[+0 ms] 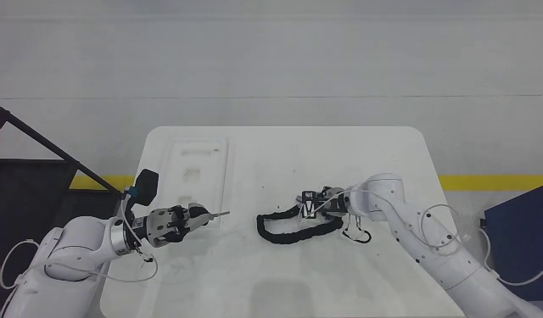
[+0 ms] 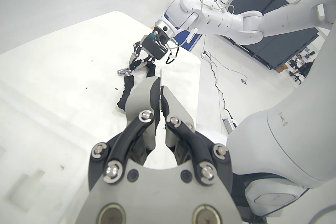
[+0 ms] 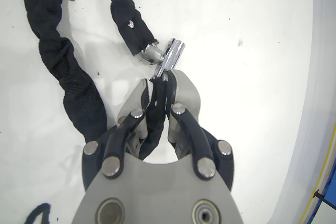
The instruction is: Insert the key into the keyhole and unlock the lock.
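We hold the key (image 2: 161, 74) in the left gripper (image 2: 160, 83), which is pinched fully closed on it. The thin blade sticks out past the fingertips and points right, over the left part of the white table (image 1: 382, 157). Our right gripper (image 3: 159, 80) is loosening around the black-sleeved end of the chain lock (image 3: 44, 25), just behind its chrome lock cylinder (image 3: 173, 53). The chain lies looped mid-table, well apart from the key.
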Motion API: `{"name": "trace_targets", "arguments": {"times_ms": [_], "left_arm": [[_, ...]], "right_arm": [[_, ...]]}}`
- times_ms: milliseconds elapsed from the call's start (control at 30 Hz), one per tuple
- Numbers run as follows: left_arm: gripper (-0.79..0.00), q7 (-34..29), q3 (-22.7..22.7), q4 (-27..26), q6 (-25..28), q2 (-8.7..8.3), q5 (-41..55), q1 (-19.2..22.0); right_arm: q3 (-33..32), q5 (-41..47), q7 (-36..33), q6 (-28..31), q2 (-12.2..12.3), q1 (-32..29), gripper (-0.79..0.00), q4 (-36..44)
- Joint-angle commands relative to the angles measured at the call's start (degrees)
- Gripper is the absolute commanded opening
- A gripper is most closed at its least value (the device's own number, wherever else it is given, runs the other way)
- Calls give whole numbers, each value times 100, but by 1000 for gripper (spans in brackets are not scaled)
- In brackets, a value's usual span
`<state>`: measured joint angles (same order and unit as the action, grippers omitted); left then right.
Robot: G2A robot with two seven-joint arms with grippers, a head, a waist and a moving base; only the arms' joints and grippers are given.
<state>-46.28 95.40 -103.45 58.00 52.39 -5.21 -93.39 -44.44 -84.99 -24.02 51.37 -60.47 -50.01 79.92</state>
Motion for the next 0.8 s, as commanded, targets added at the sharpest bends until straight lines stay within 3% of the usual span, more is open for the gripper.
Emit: {"name": "trace_targets", "arguments": {"times_ms": [0,67,100,167,233,267,567,767], "left_arm": [[-785,0,0,0,0,0,0,0],[-785,0,0,0,0,0,0,0],[-785,0,0,0,0,0,0,0],[-785,0,0,0,0,0,0,0],[-785,0,0,0,0,0,0,0],[-785,0,0,0,0,0,0,0],[-785,0,0,0,0,0,0,0],[-785,0,0,0,0,0,0,0]], "right_arm": [[-12,-4,-124,-15,1,-11,0,39],[-24,33,-203,-23,-2,-27,0,78],[-26,46,-229,-14,-4,-32,-77,93],[-18,61,-303,2,-11,-36,-132,98],[-3,78,-376,-10,-25,-31,-277,84],[2,90,-393,-14,-30,-28,-394,72],[73,235,-590,-4,-102,67,-523,-67],[101,295,-664,45,-134,108,-539,-113]]}}
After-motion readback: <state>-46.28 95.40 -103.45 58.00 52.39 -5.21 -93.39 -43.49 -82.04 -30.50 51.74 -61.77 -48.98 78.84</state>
